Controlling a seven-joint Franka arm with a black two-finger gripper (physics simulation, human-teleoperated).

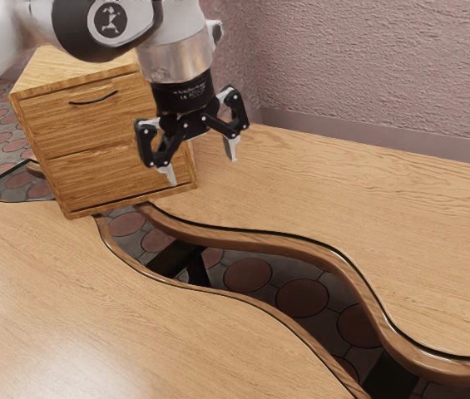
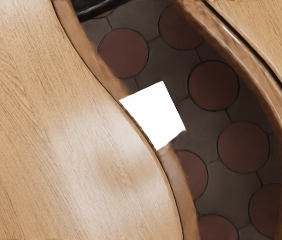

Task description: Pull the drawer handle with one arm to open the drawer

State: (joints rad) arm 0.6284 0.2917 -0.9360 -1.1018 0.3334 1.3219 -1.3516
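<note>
On the curved wooden table stands the cabinet; its upper drawer sits shut, dark handle untouched. The gripper hangs near the cabinet's lower front corner, fingers spread and empty. Reaching, grasping and pulling all look left to do.

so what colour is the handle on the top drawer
Black. The handle shows best in the exterior view.

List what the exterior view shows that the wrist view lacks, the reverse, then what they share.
Exterior view: the wooden cabinet, its black drawer handle, the open tool hanging before the cabinet's front, and a pink wall. Wrist view: a bright white patch. Both: the wooden tabletops and the round-tiled floor seen between them.
</note>
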